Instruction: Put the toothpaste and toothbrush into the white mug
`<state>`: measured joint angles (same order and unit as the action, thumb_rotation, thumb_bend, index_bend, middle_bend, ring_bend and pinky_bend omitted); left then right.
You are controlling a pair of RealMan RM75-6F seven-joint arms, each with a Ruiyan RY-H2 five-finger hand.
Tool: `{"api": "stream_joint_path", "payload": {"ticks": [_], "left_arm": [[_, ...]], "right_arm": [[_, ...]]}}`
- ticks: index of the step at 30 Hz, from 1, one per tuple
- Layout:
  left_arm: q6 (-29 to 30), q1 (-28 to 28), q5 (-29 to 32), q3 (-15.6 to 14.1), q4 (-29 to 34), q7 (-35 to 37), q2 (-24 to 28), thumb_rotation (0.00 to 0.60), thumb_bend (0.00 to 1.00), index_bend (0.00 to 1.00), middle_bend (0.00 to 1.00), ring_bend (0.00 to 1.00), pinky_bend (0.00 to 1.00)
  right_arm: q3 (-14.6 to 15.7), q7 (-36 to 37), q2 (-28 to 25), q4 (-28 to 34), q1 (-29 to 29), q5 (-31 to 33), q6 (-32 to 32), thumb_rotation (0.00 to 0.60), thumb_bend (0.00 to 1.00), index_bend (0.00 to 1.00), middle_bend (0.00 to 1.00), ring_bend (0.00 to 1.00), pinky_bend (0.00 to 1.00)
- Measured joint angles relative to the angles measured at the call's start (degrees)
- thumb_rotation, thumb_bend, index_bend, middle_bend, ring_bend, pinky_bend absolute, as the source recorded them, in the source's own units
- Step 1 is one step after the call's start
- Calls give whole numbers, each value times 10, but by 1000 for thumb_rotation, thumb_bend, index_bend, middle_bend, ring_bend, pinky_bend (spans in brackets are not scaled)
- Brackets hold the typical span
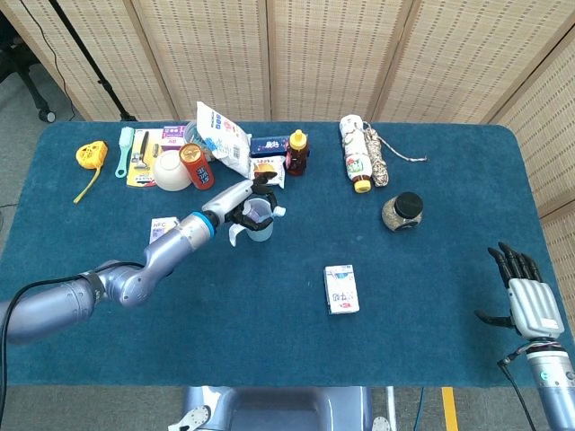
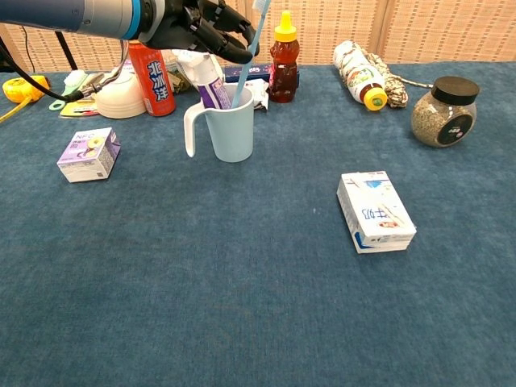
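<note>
The pale blue-white mug [image 2: 230,129] stands on the blue cloth, its handle to the left; the head view shows the mug [image 1: 260,222] left of centre. A purple-and-white toothpaste tube [image 2: 211,85] stands in it. A light blue toothbrush [image 2: 248,48] leans in it too, tilted right. My left hand [image 2: 211,26] hovers just above the mug, and its fingertips [image 2: 242,53] pinch the toothbrush handle. The head view shows this left hand [image 1: 244,203] over the mug. My right hand [image 1: 528,292] hovers near the table's right front edge, fingers apart, holding nothing.
Behind the mug stand a red can [image 2: 151,76], a white bowl [image 2: 121,97] and a honey bottle [image 2: 284,56]. A small purple box [image 2: 89,153] lies left, a white carton [image 2: 375,211] front right, and a dark-lidded jar [image 2: 442,113] and a lying bottle [image 2: 359,72] far right.
</note>
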<state>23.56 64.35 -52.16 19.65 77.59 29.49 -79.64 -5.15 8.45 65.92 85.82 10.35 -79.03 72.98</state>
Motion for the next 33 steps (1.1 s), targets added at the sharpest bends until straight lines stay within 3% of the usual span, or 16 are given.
{"api": "stream_joint_path", "payload": {"ticks": [9,17,19,22,24,29,33], "left_arm": [[4,-9,4,5,4,-11,4,600,404,346,0,0,0],[12,-26,-5,29,31,2,22,600,404,300,0,0,0],[18,-35,-13,39,46,9,34,600,401,229,0,0,0],[28,-50,-33,52,74,17,56,600,384,31,0,0,0],[38,-61,-52,55,91,15,72,600,357,0,0,0,0],[106,-97,-108,40,138,-53,126,600,305,0,0,0,0],[209,-149,-132,11,194,-165,165,600,305,0,0,0,0]], "right_arm": [[0,-2,-1,2,-1,-1,1,600,0,0,0,0,0],[1,-1,-2,6,-1,-3,3,600,0,0,0,0,0],[1,-1,-3,6,-2,-4,4,600,0,0,0,0,0],[1,-1,-4,7,-2,-4,5,600,0,0,0,0,0],[1,-3,-5,6,-3,-4,7,600,0,0,0,0,0],[-4,-27,-1,-2,-7,-3,27,600,0,0,0,0,0],[-11,-61,9,-10,-13,-3,62,600,0,0,0,0,0]]}}
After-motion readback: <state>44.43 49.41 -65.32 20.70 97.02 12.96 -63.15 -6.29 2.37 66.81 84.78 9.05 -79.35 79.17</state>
